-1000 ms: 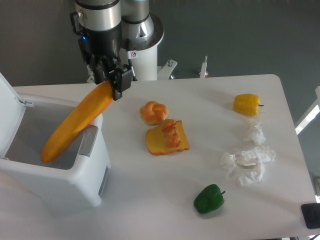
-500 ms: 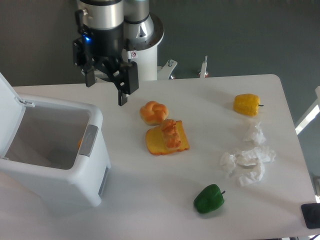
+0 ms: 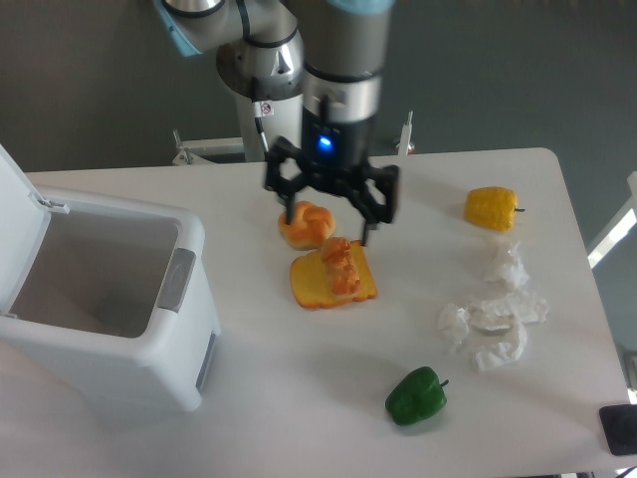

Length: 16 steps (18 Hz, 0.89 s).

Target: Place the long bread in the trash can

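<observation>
The trash can is a white boxy bin at the table's left, with its lid swung open at the far left and a grey latch on its rim. The long bread is hidden: no part of it shows inside the bin or on the table. My gripper hangs open to the right of the bin, over the round bun and the toast, with nothing between its fingers.
A knotted bun and a toast slice with a small piece on it lie mid-table. A yellow pepper, crumpled white paper and a green pepper lie to the right. A black object sits at the bottom right edge.
The gripper let go of the long bread over the bin, and the loaf dropped out of sight. The gripper then swung right, from beside the bin to above the bun.
</observation>
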Each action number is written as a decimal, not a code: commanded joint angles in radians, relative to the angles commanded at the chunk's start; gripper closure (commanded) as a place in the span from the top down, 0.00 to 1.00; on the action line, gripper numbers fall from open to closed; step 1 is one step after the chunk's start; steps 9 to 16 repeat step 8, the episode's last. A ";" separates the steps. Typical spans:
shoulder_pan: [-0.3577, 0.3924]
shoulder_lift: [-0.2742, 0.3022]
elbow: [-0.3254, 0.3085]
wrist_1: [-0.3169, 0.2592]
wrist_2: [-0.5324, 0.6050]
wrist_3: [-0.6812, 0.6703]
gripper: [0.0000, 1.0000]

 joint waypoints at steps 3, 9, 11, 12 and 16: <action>0.003 -0.080 0.031 0.011 0.081 0.066 1.00; 0.061 -0.164 0.081 0.037 0.152 0.272 1.00; 0.061 -0.164 0.081 0.037 0.152 0.272 1.00; 0.061 -0.164 0.081 0.037 0.152 0.272 1.00; 0.061 -0.164 0.081 0.037 0.152 0.272 1.00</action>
